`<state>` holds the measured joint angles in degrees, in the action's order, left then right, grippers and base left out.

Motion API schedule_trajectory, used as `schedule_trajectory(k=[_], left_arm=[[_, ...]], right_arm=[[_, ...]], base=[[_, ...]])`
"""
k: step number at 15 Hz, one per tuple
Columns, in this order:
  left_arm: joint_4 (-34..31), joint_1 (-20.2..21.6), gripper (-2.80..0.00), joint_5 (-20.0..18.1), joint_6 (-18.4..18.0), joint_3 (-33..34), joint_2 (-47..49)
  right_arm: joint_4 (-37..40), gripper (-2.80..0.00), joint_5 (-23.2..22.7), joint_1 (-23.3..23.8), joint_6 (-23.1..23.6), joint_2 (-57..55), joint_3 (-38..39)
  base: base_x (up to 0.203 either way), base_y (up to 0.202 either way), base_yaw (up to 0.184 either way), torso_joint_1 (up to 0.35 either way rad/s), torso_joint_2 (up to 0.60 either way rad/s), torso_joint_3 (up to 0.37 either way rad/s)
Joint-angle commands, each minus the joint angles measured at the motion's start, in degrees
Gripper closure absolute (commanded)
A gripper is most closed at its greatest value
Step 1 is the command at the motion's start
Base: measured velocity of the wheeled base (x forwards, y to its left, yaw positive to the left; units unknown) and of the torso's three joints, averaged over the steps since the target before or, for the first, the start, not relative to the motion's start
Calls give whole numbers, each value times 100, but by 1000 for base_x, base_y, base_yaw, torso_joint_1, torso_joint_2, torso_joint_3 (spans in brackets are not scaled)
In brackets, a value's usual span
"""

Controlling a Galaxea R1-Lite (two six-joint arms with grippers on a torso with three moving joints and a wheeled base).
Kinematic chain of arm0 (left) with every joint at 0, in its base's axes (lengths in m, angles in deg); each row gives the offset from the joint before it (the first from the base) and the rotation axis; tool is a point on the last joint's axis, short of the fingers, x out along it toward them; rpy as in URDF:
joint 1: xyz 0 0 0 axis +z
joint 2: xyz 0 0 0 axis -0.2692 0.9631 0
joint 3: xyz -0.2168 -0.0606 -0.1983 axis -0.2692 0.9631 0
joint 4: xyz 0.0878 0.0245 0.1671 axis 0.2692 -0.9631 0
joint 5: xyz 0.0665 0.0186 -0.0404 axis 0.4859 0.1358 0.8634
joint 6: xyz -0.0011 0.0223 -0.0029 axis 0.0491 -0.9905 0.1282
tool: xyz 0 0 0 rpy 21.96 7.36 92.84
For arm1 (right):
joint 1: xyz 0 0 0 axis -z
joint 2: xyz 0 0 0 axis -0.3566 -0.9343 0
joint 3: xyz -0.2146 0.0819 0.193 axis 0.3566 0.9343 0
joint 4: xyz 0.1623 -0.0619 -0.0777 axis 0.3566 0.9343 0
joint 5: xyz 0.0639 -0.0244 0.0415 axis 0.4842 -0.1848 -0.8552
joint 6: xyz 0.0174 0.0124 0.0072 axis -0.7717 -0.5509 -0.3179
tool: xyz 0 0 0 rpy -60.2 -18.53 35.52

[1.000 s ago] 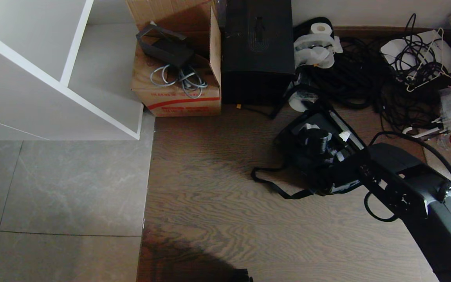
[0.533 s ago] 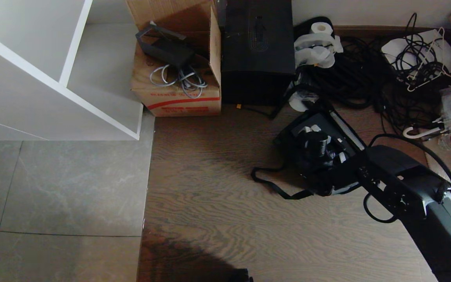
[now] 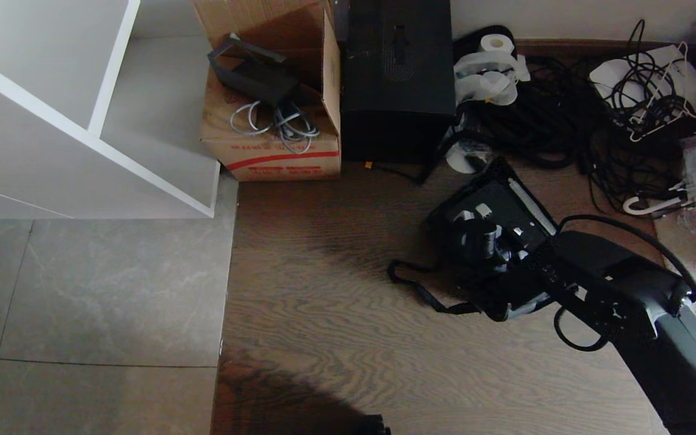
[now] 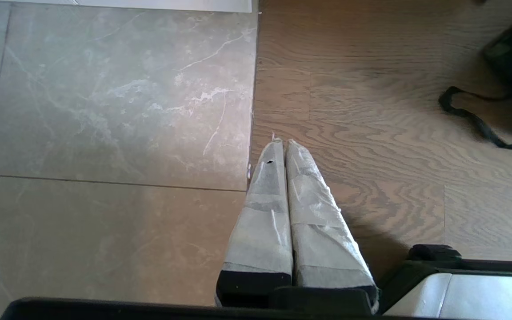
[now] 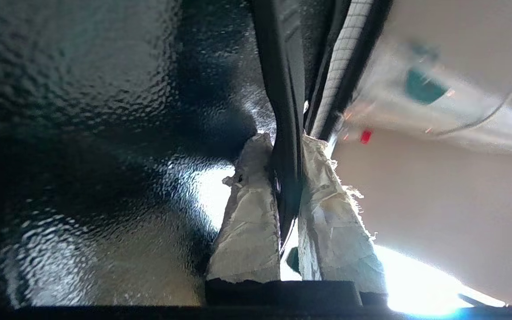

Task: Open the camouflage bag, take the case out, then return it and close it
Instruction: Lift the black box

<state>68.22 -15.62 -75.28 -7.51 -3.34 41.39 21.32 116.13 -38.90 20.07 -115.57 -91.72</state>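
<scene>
Since the earlier frame, the right arm (image 3: pixel 626 302) has drawn a little nearer and the lid of the camouflage bag (image 3: pixel 493 254) has tilted up with it. On the wooden floor (image 3: pixel 324 302), the bag sits at the right, its black strap (image 3: pixel 420 290) trailing to the left. Far behind stand a cardboard carton (image 3: pixel 275 121) and a tall black box (image 3: pixel 399 78). Right tool (image 5: pixel 288 178): its taped fingers (image 5: pixel 249 213) are closed on a thin black edge of the bag's lid. Left tool (image 4: pixel 282 146) hangs over the floor, fingers pressed together, holding nothing. I cannot make out the case.
</scene>
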Motion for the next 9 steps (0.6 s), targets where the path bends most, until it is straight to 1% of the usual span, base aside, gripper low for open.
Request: schedule_trajectory(k=[1, 3, 5, 6, 7, 8, 9], left_arm=[[1, 0, 0, 0, 8, 0, 6], [1, 0, 0, 0, 0, 0, -1], [1, 0, 0, 0, 0, 0, 6], [1, 0, 0, 0, 0, 0, 6], [1, 0, 0, 0, 0, 0, 6], [1, 0, 0, 0, 2, 0, 6], [1, 0, 0, -7, 0, 0, 0]], right_arm=[[-90, 0, -13, -424, -316, 346, 586], [-43, 0, -15, -689, -670, 626, 961], [44, 0, -50, -885, -865, 869, 1316], [105, 0, -187, -918, -1070, 940, 1388], [266, 0, -316, -915, -1213, 972, 1369], [452, 0, -345, -859, -1273, 1005, 1306], [730, 0, -375, -680, -1339, 1059, 1259]], base=[[0, 0, 0, 0, 0, 0], [0, 0, 0, 0, 0, 0], [0, 0, 0, 0, 0, 0], [0, 0, 0, 0, 0, 0], [0, 0, 0, 0, 0, 0], [0, 0, 0, 0, 0, 0], [0, 0, 0, 0, 0, 0]])
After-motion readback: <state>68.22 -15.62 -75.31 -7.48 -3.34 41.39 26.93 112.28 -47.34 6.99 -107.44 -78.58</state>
